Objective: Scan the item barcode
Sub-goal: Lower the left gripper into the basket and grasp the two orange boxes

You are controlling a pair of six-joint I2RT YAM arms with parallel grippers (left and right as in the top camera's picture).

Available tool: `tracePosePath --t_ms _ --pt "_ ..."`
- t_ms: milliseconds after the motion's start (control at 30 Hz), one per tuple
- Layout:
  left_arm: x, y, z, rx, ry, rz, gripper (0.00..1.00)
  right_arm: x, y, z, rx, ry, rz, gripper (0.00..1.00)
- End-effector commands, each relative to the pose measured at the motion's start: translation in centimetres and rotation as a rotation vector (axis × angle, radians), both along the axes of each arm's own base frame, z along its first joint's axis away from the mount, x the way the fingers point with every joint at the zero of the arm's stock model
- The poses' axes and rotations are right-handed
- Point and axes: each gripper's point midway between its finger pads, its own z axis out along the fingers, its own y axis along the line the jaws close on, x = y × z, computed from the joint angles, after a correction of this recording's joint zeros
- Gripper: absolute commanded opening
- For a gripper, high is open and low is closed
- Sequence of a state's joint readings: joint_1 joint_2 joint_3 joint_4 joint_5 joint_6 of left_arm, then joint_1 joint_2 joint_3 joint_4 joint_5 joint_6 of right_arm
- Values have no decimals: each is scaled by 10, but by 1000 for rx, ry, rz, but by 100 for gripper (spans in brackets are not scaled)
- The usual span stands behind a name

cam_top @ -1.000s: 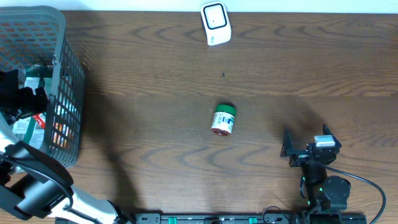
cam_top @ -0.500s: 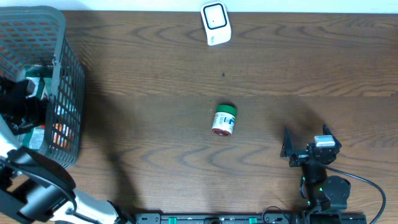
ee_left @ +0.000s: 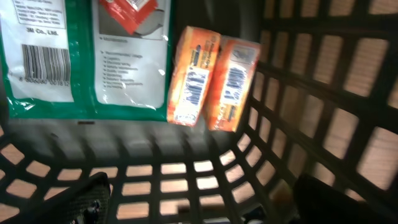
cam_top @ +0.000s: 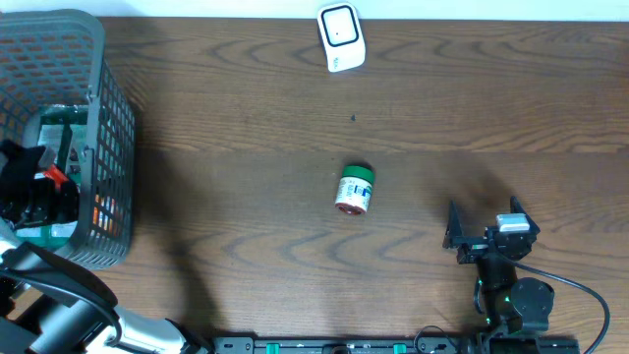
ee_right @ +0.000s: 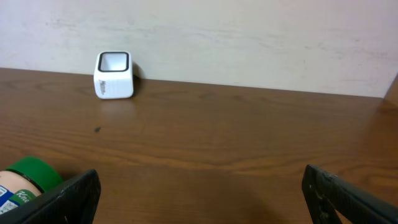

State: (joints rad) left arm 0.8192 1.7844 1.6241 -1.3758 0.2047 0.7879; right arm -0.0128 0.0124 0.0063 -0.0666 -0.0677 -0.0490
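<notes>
My left gripper (cam_top: 34, 192) is down inside the grey basket (cam_top: 103, 69) at the table's left, open with nothing between its jaws. In the left wrist view its fingers (ee_left: 84, 199) frame the basket floor (ee_left: 186, 186). Beyond them lie two orange boxes (ee_left: 214, 81) with barcodes up and a green and white packet (ee_left: 87, 56) with a barcode. The white scanner (cam_top: 341, 36) stands at the table's far edge and shows as the scanner (ee_right: 114, 74) in the right wrist view. My right gripper (cam_top: 484, 224) rests open near the front right, right gripper (ee_right: 202, 199) over bare wood.
A green-capped bottle (cam_top: 353, 190) lies on its side mid-table, left of my right gripper; the bottle's cap (ee_right: 28, 174) shows at the right wrist view's left edge. The basket's lattice wall (ee_left: 311, 74) closes in my left gripper on the right.
My left gripper has moved toward the front of the basket, away from the packet. The right arm, the bottle and the scanner have not moved.
</notes>
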Motion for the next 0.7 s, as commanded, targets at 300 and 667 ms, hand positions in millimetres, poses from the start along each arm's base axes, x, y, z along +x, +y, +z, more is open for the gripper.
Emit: tracePosePath --t_ms 300,667 --pt "8 0 -27 4 -50 -52 95 0 -2 0 -12 -1 -7 99" --pt "20 -3 -30 -12 -107 -79 95 0 -2 0 -12 -2 -7 99"
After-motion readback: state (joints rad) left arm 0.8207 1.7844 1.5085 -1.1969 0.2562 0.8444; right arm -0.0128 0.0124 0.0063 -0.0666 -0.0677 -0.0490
